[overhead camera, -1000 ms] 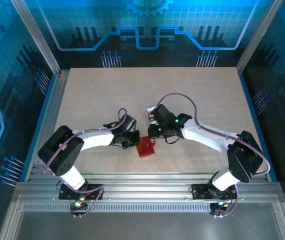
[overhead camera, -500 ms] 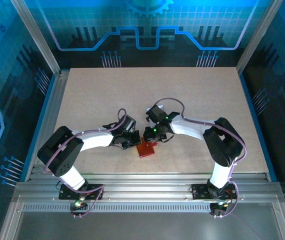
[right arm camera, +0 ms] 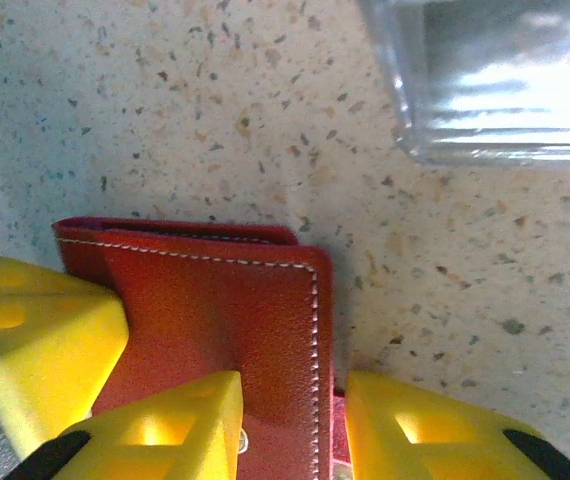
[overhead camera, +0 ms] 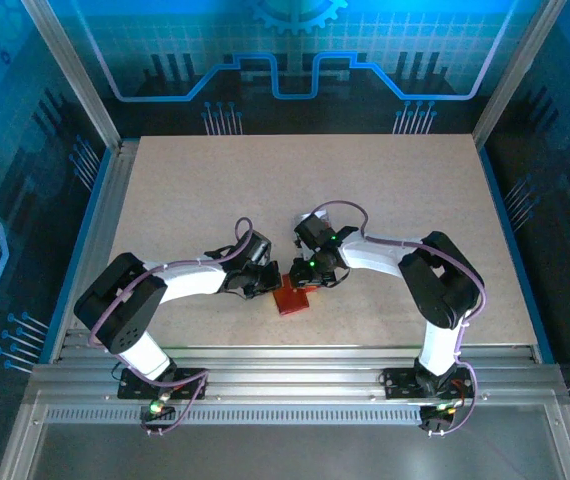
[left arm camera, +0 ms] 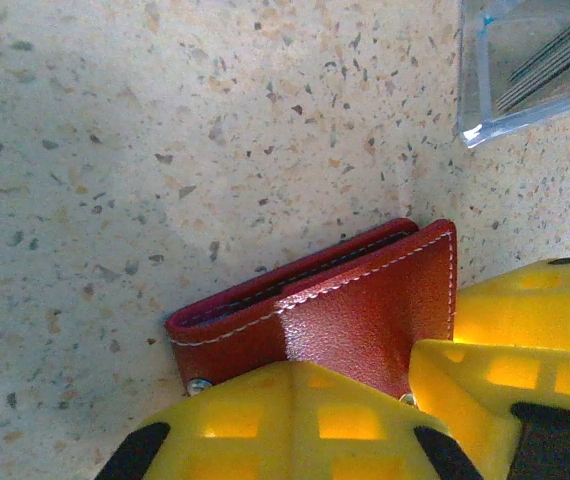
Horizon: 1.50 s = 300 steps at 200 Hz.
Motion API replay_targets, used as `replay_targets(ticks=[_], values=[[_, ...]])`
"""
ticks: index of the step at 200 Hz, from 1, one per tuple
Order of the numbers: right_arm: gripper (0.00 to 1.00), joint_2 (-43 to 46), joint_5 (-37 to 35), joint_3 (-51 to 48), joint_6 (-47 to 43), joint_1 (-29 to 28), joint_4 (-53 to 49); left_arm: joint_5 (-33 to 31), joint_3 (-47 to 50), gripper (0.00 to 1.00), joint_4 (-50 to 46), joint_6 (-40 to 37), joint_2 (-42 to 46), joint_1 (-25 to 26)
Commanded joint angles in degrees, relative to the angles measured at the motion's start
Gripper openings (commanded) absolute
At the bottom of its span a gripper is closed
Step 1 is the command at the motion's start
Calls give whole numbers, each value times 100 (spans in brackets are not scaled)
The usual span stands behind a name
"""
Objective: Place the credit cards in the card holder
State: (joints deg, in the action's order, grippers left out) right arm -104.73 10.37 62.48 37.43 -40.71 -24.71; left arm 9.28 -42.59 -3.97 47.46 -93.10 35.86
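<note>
The red card holder [overhead camera: 292,298] lies folded shut on the speckled table, its stitched cover [right arm camera: 225,330] up. My left gripper [left arm camera: 295,400] is shut on its near edge, yellow fingers pressed together over the red leather [left arm camera: 355,310]. My right gripper [right arm camera: 293,430] is open and straddles the holder's right edge, with one finger [right arm camera: 165,430] over the cover and the other [right arm camera: 435,430] beside it on the table. Thin dark edges of the credit cards [left arm camera: 555,55] show inside a shiny tray beyond the holder.
The shiny tray [right arm camera: 495,90] sits just past the holder, close to both grippers. A finger of the right gripper [left arm camera: 525,370] crowds the left wrist view. Bare table [overhead camera: 215,190] stretches behind and to both sides, and metal frame rails edge it.
The right arm has folded in and brought its gripper down and left from over the tray onto the card holder. The left arm and the holder have stayed put.
</note>
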Motion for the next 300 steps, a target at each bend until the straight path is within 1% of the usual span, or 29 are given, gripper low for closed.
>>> replay_targets(ticks=[1, 44, 77, 112, 140, 173, 218, 235, 269, 300], values=[[33, 20, 264, -93, -78, 30, 27, -400, 344, 0, -650, -158, -279, 24], [27, 283, 48, 45, -164, -28, -232, -378, 418, 0, -554, -114, -303, 26], [22, 274, -381, 329, -263, -185, -716, -383, 444, 0, -501, -71, -288, 32], [18, 311, -366, 436, -280, -272, -796, -382, 479, 0, -447, -35, -286, 60], [14, 384, -26, 390, -263, -293, -594, -326, 483, 0, -377, -27, -278, 71], [13, 443, 530, 294, -195, -276, -190, -226, 458, 0, -233, 8, -237, 83], [12, 394, 987, 211, -113, -231, 176, -120, 416, 0, -131, 61, -175, 106], [12, 287, 925, 265, -122, -237, 85, -95, 409, 0, -122, 92, -117, 104], [13, 125, 211, 474, -225, -289, -499, -110, 409, 0, -157, 88, -26, 106], [17, 14, 306, 458, -228, -294, -511, -128, 420, 0, -175, 88, 0, 106]])
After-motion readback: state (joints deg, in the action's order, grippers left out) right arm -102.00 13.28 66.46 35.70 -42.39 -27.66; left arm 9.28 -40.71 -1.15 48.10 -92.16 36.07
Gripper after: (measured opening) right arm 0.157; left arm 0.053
